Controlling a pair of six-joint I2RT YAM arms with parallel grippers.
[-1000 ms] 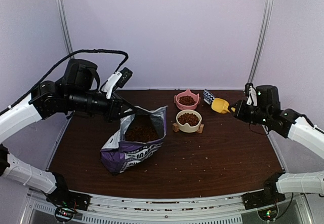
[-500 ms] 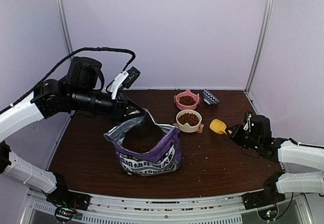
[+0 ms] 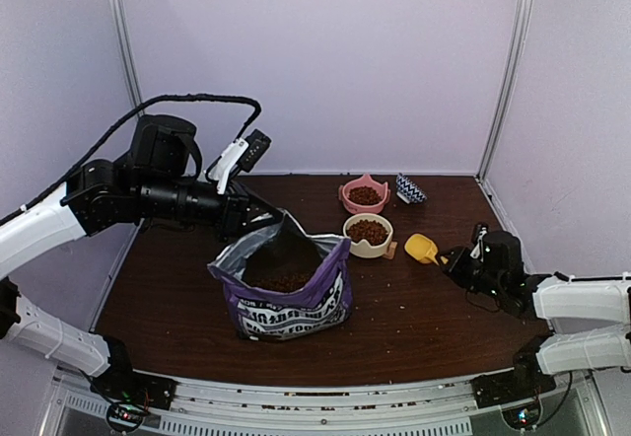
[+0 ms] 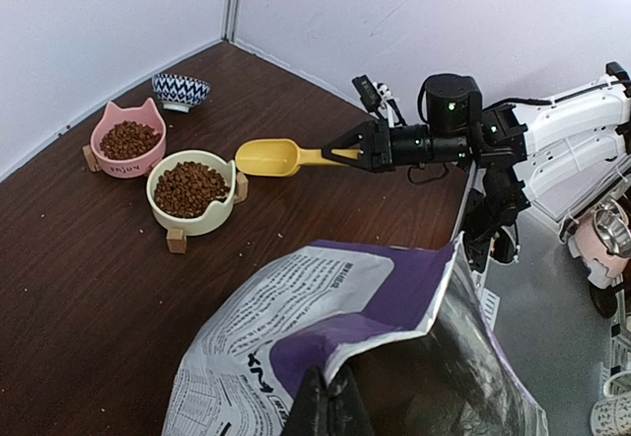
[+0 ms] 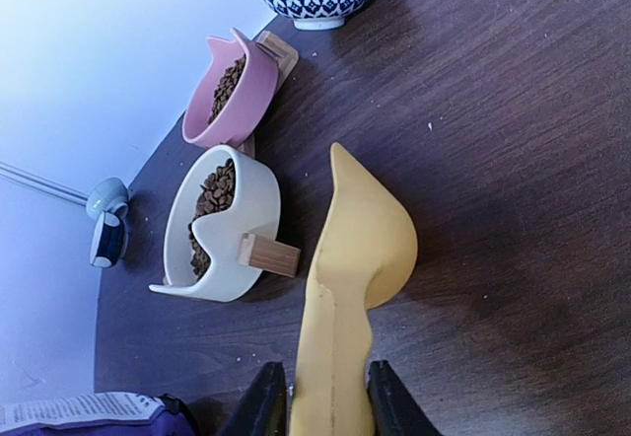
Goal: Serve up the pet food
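1. Left gripper [image 3: 268, 221] is clamped tight on the far rim of the bag [image 3: 296, 308], which stands upright and open, left of centre on the desk [image 3: 177, 288].
2. Kibble [image 3: 286, 282] lies inside the bag; more fills the cream bowl [image 3: 368, 231] and pink bowl [image 3: 364, 195] beyond it.
3. Right gripper [image 3: 455, 258] is partly open and opening, around the scoop [image 3: 422, 249] handle, just right of the cream bowl.

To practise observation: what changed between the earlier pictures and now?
The left gripper pulled the purple bag from tilted to upright. The right gripper lowered the yellow scoop from near the blue bowl to right of the cream bowl. The left grip held, the right opened a little; the bowls stayed put.
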